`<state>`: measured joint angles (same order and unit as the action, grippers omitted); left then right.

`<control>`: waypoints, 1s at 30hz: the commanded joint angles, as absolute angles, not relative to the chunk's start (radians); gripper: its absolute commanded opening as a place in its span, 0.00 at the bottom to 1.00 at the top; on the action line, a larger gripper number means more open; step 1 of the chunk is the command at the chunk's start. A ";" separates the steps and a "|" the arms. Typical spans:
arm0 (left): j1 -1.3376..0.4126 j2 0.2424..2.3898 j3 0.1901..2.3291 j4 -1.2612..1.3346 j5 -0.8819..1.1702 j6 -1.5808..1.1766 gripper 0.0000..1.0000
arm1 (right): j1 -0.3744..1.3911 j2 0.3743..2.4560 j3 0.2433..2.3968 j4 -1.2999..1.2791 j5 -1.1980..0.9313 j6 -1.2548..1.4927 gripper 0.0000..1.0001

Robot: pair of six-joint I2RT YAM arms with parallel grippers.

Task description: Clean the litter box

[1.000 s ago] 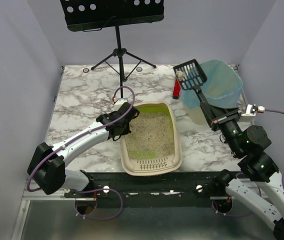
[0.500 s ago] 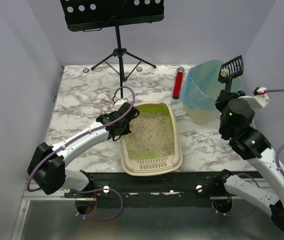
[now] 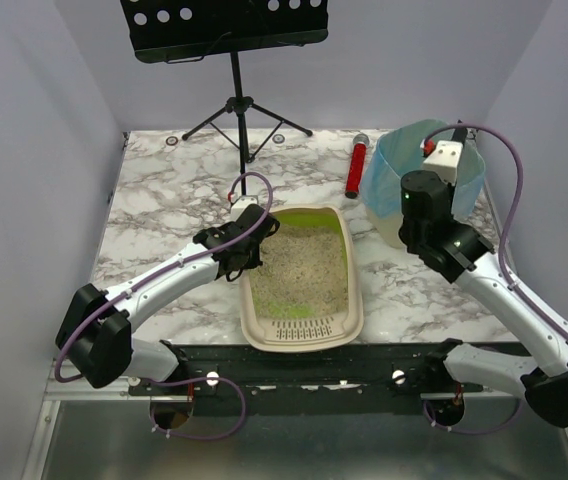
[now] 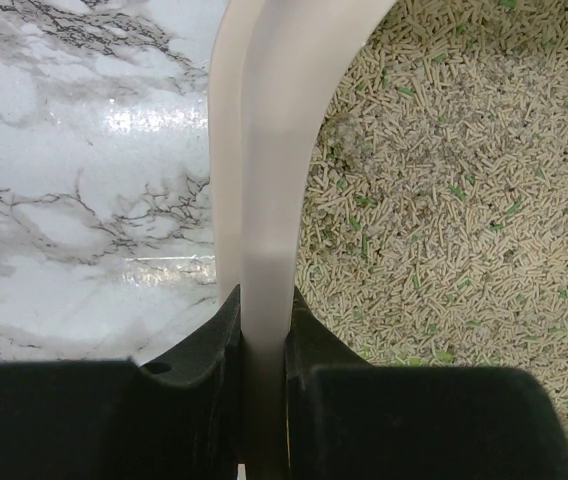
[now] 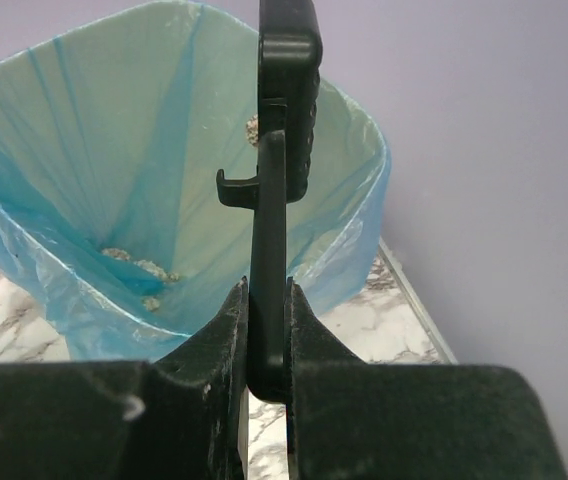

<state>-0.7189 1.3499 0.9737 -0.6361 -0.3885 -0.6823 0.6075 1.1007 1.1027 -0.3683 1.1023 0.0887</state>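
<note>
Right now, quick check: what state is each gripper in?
Left gripper: closed on the litter box side rim.
Right gripper: closed on the black scoop handle, over the blue-lined bin.

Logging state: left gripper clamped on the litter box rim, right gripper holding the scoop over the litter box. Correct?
No. The right gripper holds the scoop over the blue-lined bin, not the litter box; the right wrist view shows it. The rest stands: the left gripper is clamped on the rim.

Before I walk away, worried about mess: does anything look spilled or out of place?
No litter shows on the table. The left gripper holds the litter box rim; the scoop hangs over the bin. Only a red cylinder lies flat beside it.
</note>
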 commanded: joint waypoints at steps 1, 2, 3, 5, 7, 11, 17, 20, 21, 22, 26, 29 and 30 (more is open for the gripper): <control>-0.716 1.353 1.000 -0.468 -0.354 -0.667 0.00 | 0.606 1.026 1.149 -0.347 1.028 -0.037 0.01; -0.718 1.354 1.000 -0.465 -0.348 -0.663 0.00 | 0.606 1.006 1.146 -0.348 1.002 -0.009 0.01; -0.716 1.358 1.002 -0.465 -0.348 -0.661 0.00 | 0.606 0.985 1.141 -0.348 0.974 -0.002 0.01; -0.716 1.359 1.002 -0.462 -0.347 -0.657 0.00 | 0.606 0.915 1.137 -0.350 0.891 0.075 0.01; -0.716 1.359 1.000 -0.459 -0.339 -0.652 0.00 | 0.606 0.846 1.132 -0.348 0.823 0.104 0.01; -0.718 1.359 0.996 -0.446 -0.324 -0.647 0.00 | 0.606 0.833 1.158 -0.412 0.848 0.098 0.01; -0.716 1.368 1.002 -0.449 -0.321 -0.644 0.00 | 0.606 0.933 1.193 -0.544 0.954 0.141 0.01; -0.716 1.373 1.002 -0.449 -0.319 -0.643 0.00 | 0.606 0.934 1.223 -0.575 0.852 0.195 0.01; -0.716 1.373 1.000 -0.448 -0.316 -0.641 0.00 | 0.606 0.919 1.227 -0.580 0.826 0.215 0.01; -0.716 1.373 1.000 -0.448 -0.314 -0.643 0.00 | 0.606 0.910 1.227 -0.586 0.801 0.233 0.01; -0.716 1.373 1.002 -0.446 -0.310 -0.646 0.00 | 0.606 0.864 1.236 -0.629 0.746 0.325 0.01; -0.718 1.367 0.996 -0.440 -0.310 -0.652 0.00 | 0.606 0.824 1.252 -0.659 0.601 0.378 0.01; -0.718 1.368 0.996 -0.439 -0.308 -0.655 0.00 | 0.606 0.816 1.255 -0.682 0.536 0.408 0.01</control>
<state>-0.7189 1.3651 0.9737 -0.5915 -0.3737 -0.6201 0.6071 0.8623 1.2076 -0.6044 0.7559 0.2901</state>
